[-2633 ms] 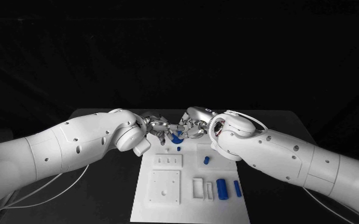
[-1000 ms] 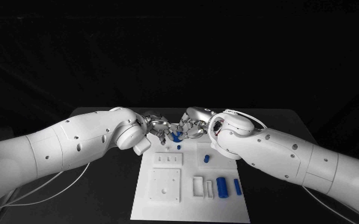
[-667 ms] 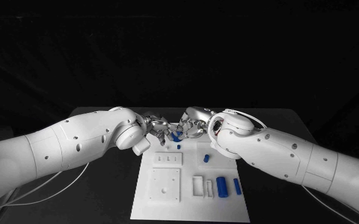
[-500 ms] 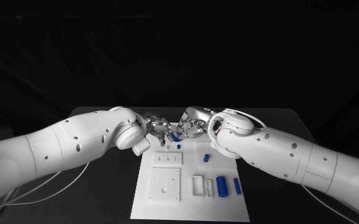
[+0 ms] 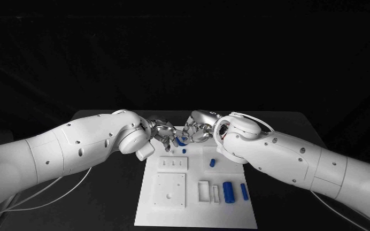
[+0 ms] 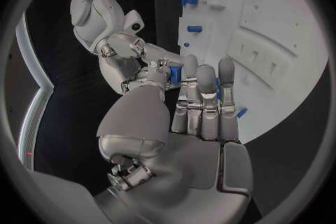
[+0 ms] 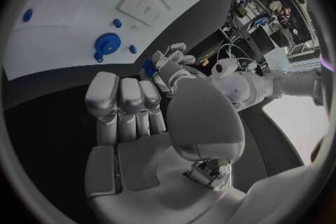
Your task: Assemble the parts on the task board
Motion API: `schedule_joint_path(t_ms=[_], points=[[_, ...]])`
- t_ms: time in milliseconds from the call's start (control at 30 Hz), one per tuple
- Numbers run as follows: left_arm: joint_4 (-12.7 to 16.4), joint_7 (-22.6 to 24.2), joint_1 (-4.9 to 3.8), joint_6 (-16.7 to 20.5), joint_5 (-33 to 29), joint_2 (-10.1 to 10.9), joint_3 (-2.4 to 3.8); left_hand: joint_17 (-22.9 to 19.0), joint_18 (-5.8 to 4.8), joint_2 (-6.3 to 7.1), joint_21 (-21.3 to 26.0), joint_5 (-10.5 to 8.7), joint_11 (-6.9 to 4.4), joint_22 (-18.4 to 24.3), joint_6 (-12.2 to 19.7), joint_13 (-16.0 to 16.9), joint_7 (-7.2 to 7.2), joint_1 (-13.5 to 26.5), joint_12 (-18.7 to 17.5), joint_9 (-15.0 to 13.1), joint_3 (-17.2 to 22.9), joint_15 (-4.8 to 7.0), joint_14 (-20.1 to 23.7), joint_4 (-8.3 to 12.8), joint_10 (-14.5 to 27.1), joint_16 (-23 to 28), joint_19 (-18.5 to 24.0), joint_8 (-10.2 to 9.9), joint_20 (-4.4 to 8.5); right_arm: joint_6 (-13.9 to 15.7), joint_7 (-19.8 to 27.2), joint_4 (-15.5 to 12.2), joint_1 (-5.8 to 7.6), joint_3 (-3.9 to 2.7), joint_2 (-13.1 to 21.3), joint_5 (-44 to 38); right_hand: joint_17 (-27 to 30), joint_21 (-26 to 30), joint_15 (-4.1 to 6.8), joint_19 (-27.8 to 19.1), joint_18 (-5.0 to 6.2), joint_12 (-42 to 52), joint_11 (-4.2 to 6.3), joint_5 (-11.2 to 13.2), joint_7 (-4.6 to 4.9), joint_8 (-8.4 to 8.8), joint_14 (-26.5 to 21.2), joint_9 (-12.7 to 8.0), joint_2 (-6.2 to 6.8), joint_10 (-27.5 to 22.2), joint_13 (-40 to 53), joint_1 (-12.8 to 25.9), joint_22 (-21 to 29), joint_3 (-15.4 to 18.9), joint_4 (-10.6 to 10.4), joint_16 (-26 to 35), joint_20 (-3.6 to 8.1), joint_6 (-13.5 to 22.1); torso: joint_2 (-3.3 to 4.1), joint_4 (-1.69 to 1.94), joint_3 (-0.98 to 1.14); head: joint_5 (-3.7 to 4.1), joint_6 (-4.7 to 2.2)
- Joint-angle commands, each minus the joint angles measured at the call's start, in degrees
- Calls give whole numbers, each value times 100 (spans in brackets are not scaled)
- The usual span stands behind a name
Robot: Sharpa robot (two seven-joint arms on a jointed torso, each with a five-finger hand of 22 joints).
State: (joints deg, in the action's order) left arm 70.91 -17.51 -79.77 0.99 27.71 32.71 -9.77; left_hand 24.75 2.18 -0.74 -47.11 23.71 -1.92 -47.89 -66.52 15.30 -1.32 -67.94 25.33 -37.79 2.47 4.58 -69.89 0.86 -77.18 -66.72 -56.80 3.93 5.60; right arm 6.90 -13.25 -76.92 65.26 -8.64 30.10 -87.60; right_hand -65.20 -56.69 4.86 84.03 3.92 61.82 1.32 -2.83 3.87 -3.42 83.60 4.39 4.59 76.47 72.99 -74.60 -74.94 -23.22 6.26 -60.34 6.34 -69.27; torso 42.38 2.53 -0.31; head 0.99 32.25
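- Blue part (image 5: pixel 179 141) sits above the far end of the white board (image 5: pixel 197 209), pinched between the left hand (image 5: pixel 164 132) and the right hand (image 5: pixel 200 130).
- Fingers hide most of it.
- Other blue pieces (image 5: pixel 228 191) lie on the board.

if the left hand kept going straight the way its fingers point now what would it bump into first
Most likely the small blue part held between the two hands, and below it the white board. In the head view the left hand points mostly down at the far end of the task board; depth is hard to judge.
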Motion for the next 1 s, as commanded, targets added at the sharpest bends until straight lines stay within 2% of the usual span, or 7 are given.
schedule_joint_path(t_ms=[33,400,567,633,733,800,1000], points=[[17,39,0,-54,18,-10,-3,-1,-76,-108,31,15,13,-22,33,-18,8,-41,-41,-27,80,-6,45,56,25,26,-26,-7,-1,-80,17,-7,7,-8,-4,-46,2,17,33,171,-11,-25,14,-35,-22,-26,4,9,-43,-8,-8,1,-733,-5,-25,24,-11,-64,0,-4,1,1,-3],[-36,15,2,-58,26,-50,-3,-3,-75,-245,77,31,21,-82,78,-34,-3,18,-63,-68,208,-12,55,134,27,35,-28,-9,-7,-97,15,-34,6,-6,2,-42,2,17,33,171,-11,-25,14,-35,-22,-26,4,9,-43,-8,-8,1,-733,-5,-25,24,-11,-64,6,0,2,3,18],[-63,-9,9,-107,33,-79,-6,-5,-70,-304,87,162,28,-107,114,-55,-16,-5,-91,-87,330,-16,58,218,30,39,-28,-6,-9,-90,8,-40,6,-6,4,-41,2,17,33,171,-11,-25,14,-35,-22,-26,4,9,-43,-8,-8,1,-733,-5,-25,24,-11,-64,7,-1,1,16,29],[-70,-15,11,-123,35,-83,-8,-2,-64,-311,96,229,30,-136,125,-76,-19,30,-115,-123,428,-17,61,311,17,37,-28,-2,-11,-85,5,-40,6,-6,5,-41,2,17,33,171,-11,-25,14,-35,-22,-26,4,9,-43,-8,-8,1,-733,-5,-25,24,-11,-64,5,0,2,22,33],[-78,-12,14,-137,37,-83,-12,0,-56,-363,99,460,35,-170,150,-99,-42,23,-145,-172,591,-17,63,448,9,38,-27,2,-9,-83,-1,-35,6,-6,7,-41,2,17,33,171,-11,-25,14,-35,-22,-26,4,9,-43,-8,-8,1,-733,-5,-25,24,-11,-64,-2,0,5,19,48],[-80,-2,14,-138,36,-80,-14,1,-48,-402,97,548,37,-194,157,-113,-54,50,-161,-206,689,-18,65,523,0,38,-21,4,-10,-86,-5,-26,5,-6,7,-41,2,17,33,171,-11,-25,14,-35,-22,-26,4,9,-43,-8,-8,1,-733,-5,-25,24,-11,-64,-3,0,2,19,51],[-78,54,15,-104,9,-65,-16,28,-21,-517,59,734,23,-303,41,-133,-56,196,-178,-332,1039,-4,47,823,-69,8,-9,22,4,-94,-14,8,3,-6,0,-41,6,33,34,170,-12,-39,15,-38,-19,-21,3,9,-53,-21,-19,7,-731,19,0,35,-8,-55,-2,4,2,15,59]])
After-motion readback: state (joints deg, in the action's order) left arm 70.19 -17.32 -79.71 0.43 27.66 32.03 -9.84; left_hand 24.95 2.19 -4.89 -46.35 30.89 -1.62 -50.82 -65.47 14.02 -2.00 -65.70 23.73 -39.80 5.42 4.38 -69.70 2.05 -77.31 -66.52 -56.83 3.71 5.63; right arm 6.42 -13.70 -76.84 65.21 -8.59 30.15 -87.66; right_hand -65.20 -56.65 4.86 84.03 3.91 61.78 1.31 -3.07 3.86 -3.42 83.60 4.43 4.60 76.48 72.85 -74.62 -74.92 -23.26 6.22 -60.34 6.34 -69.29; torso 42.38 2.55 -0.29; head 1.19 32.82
